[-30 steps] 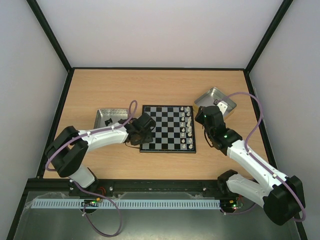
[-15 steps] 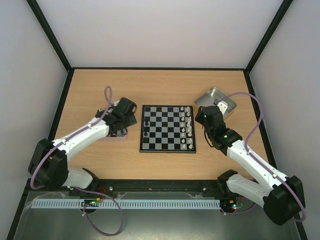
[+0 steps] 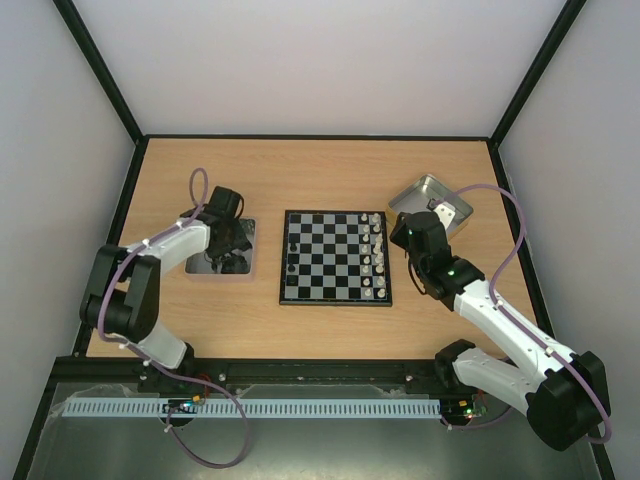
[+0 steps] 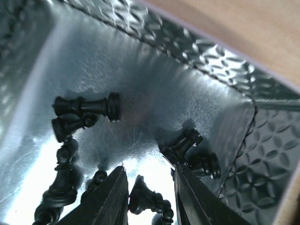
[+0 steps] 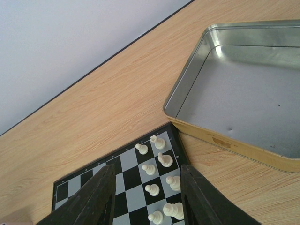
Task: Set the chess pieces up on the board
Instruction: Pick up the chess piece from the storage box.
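The board [image 3: 335, 262] lies mid-table. Pale pieces [image 3: 375, 258] fill its two right columns, and at least one black piece [image 3: 291, 244] stands on its left edge. My left gripper [image 3: 226, 252] is down inside the left metal tray [image 3: 246, 273]. In the left wrist view it [image 4: 149, 190] is open, with a lying black piece [image 4: 146, 199] between its fingers. Several more black pieces [image 4: 86, 107] lie on the tray floor [image 4: 140, 70]. My right gripper [image 3: 405, 236] is open and empty, hovering over the board's far right corner [image 5: 159, 143].
An empty metal tray [image 3: 432, 200] sits at the back right, tilted against the board's corner; it also shows in the right wrist view [image 5: 243, 93]. Black frame rails edge the table. The left tray's walls [image 4: 262, 140] close round my left fingers.
My left arm swung left from the board's left edge into the left tray, leaving a black piece standing on the board. The right arm has not moved.
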Robot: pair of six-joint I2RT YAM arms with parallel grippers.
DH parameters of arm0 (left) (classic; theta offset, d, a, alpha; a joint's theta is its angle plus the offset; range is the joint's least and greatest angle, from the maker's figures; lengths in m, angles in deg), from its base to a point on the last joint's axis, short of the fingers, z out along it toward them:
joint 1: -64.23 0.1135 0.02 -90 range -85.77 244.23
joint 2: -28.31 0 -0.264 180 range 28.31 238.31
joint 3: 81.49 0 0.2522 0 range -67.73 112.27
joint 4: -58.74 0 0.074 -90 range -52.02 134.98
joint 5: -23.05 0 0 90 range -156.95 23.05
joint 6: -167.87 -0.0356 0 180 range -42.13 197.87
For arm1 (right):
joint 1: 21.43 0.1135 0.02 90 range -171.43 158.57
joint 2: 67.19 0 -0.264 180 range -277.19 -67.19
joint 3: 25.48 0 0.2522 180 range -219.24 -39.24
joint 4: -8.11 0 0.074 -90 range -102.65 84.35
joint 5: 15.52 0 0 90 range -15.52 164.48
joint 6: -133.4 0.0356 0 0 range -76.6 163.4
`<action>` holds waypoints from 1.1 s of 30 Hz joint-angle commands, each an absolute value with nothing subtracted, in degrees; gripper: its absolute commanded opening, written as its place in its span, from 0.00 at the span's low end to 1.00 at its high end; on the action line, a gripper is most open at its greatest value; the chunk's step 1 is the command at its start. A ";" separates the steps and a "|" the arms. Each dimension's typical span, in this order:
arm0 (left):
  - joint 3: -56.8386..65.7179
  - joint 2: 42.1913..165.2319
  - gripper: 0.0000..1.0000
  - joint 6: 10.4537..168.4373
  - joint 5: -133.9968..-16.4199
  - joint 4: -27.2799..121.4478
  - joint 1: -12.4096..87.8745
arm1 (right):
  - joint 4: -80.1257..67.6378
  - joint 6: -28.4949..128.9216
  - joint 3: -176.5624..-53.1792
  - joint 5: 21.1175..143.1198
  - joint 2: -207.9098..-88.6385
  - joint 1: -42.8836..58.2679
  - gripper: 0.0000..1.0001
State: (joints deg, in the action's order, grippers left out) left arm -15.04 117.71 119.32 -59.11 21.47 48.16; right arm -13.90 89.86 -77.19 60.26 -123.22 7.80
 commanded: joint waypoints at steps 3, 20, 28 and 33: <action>-13.06 122.11 0.29 116.11 -62.85 22.49 48.74 | -12.99 89.81 -76.83 58.75 -122.75 7.74 0.38; -9.82 129.99 0.34 111.50 -65.36 22.13 50.13 | -13.20 89.52 -77.46 58.66 -122.83 7.74 0.38; -10.43 129.59 0.18 111.40 -65.29 21.08 50.11 | -13.21 89.61 -77.60 58.81 -122.83 7.74 0.38; -11.76 127.00 0.10 111.26 -65.56 21.16 50.08 | -12.91 89.60 -77.87 59.69 -123.13 7.73 0.38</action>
State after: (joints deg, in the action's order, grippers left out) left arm -10.04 128.88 111.65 -65.03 23.48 49.80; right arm -13.90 89.83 -77.19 60.26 -123.22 7.80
